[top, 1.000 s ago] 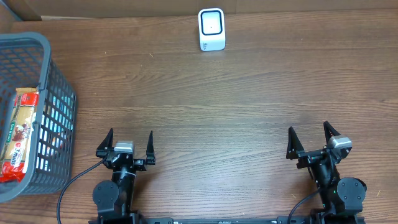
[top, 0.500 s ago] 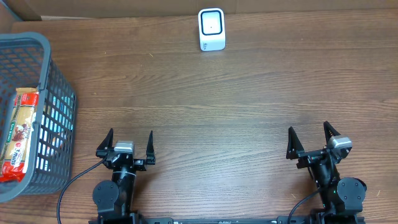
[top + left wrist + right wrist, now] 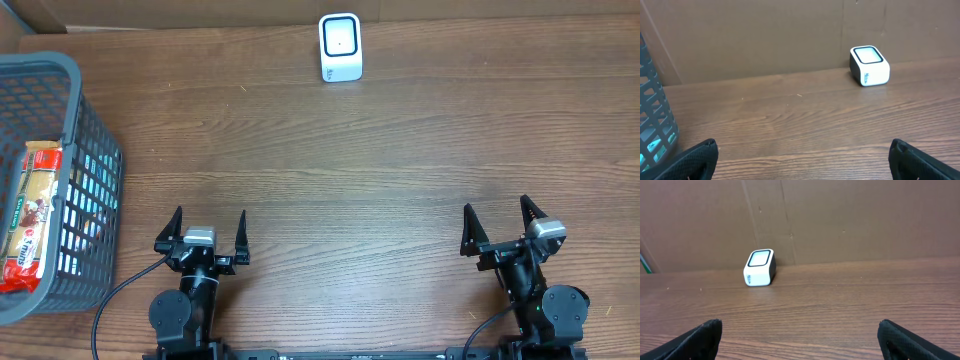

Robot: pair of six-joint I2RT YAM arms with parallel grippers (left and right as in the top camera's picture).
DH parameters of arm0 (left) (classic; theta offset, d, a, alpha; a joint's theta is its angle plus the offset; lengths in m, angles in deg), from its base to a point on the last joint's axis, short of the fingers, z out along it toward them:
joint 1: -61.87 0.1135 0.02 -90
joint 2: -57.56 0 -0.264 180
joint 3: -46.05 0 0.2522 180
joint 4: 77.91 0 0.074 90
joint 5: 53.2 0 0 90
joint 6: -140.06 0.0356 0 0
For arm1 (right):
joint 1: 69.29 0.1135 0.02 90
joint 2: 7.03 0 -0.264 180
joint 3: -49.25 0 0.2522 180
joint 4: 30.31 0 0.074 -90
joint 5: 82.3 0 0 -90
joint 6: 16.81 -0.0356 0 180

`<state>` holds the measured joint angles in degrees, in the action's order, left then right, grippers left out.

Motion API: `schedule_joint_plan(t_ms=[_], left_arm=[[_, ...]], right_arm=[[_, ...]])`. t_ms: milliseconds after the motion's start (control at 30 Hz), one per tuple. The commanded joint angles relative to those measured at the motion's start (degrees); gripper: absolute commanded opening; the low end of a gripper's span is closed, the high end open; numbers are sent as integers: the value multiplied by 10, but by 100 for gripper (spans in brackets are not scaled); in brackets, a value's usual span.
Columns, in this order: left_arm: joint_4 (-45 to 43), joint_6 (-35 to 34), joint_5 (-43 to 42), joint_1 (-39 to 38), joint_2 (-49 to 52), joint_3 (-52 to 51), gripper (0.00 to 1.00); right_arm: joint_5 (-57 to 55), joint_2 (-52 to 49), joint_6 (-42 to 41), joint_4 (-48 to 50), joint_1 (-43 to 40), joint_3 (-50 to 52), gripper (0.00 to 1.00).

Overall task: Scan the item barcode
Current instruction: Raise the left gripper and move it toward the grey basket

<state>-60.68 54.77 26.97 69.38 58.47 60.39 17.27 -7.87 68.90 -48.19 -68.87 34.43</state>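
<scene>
- We face a brown wooden table (image 3: 350, 150) backed by a cardboard wall (image 3: 840, 220).
- We see the white scanner (image 3: 340, 47) at the far edge, near the middle, just in front of the cardboard.
- The item, a wrapped snack bar (image 3: 30, 215), lies inside the grey basket (image 3: 40, 62) at the table's left side.
- Our left gripper (image 3: 210, 215) sits at the near edge, fingers spread wide and holding nothing.
- Our right gripper (image 3: 495, 204) is likewise spread and empty, well apart from the basket.
</scene>
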Motion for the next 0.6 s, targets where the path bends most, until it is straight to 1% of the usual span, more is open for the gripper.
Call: schedule_joint_plan(t_ms=[0, 267, 400, 567], left_arm=[[-2, 9, 2, 0, -6, 26, 100], [55, 9, 7, 0, 9, 133, 100], [76, 3, 8, 0, 52, 199, 100], [101, -15, -8, 0, 140, 300, 100]], right_arm=[[-5, 7, -1, 2, 2, 6, 100], [-5, 7, -1, 2, 2, 6, 100], [-5, 7, -1, 2, 2, 6, 100], [-5, 7, -1, 2, 2, 6, 100]])
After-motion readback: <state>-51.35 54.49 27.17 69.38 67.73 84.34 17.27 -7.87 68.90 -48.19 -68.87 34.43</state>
